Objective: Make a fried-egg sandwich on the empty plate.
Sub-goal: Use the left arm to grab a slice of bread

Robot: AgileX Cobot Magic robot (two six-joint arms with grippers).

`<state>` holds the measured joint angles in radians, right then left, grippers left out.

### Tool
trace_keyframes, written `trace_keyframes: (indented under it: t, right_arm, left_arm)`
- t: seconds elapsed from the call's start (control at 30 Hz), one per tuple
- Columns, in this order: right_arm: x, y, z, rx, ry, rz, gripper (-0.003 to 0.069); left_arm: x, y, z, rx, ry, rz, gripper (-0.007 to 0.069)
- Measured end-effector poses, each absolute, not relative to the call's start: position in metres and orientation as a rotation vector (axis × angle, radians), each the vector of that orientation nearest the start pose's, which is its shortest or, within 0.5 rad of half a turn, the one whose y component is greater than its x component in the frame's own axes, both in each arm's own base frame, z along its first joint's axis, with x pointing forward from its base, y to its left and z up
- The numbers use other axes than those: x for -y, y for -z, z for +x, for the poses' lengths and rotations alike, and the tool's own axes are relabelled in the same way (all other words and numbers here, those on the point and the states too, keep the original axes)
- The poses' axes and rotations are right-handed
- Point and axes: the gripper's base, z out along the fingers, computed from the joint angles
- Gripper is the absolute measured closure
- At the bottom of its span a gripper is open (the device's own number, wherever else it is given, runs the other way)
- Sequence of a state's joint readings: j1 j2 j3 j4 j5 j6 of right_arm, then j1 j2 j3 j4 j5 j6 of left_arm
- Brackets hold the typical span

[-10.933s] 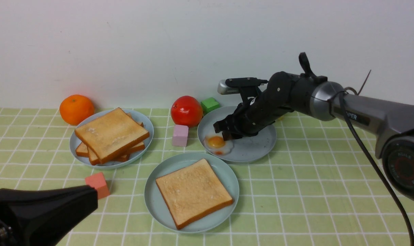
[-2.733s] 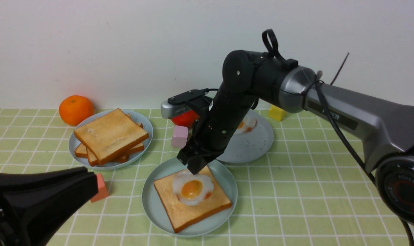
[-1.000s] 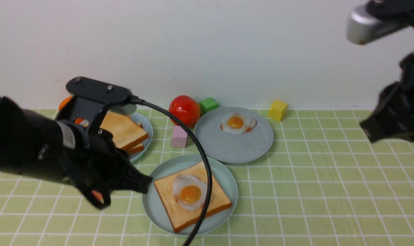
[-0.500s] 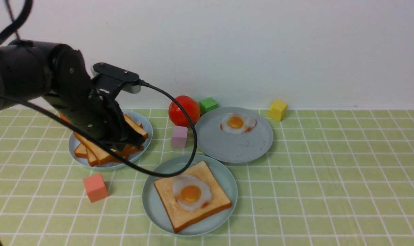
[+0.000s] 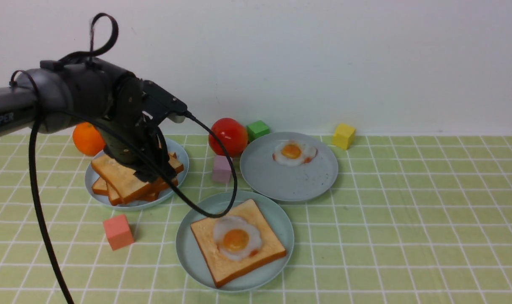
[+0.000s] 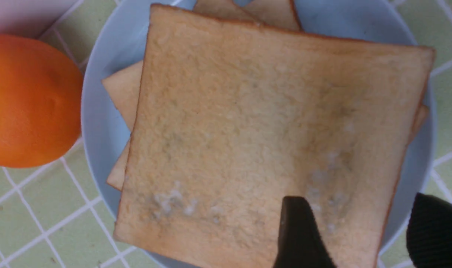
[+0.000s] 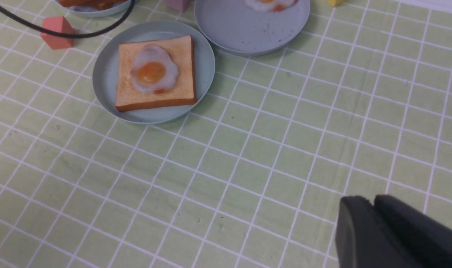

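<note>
Left arm point(image 5: 70, 97), "PiPER", now down over toast stack point(image 6: 248, 111), left jaws apart; right jaws together.

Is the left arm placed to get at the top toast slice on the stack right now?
Probably yes. The left pincer is open right over the top toast slice, one finger above it, the other past its edge; nothing lies on the slice.

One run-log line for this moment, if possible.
left hand open over toast stack; right hand shut, empty; egg on slice, teal plate; task unfinished
</note>
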<state>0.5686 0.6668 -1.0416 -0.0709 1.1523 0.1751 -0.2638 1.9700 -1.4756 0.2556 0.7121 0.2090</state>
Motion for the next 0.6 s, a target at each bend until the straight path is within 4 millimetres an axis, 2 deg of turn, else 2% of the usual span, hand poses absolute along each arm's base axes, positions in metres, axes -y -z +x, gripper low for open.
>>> trace_keyframes:
  t: [0.17, 0.47, 0.53, 0.6]
  right_arm:
    - [-0.042, -0.402, 0.076, -2.235, -0.31, -0.437, 0.0573]
    - [-0.042, -0.402, 0.076, -2.235, -0.31, -0.437, 0.0565]
    - [-0.042, -0.402, 0.076, -2.234, -0.307, -0.437, 0.0565]
    - [-0.041, -0.402, 0.076, -2.234, -0.306, -0.437, 0.0564]
  left_arm:
    - [0.096, -0.199, 0.416, -2.556, -0.284, 0.859, 0.0174]
    - [0.096, -0.179, 0.423, -2.572, -0.335, 0.929, 0.0173]
    - [0.096, -0.177, 0.423, -2.568, -0.346, 0.941, 0.0181]
    - [0.095, -0.175, 0.425, -2.565, -0.357, 0.951, 0.0225]
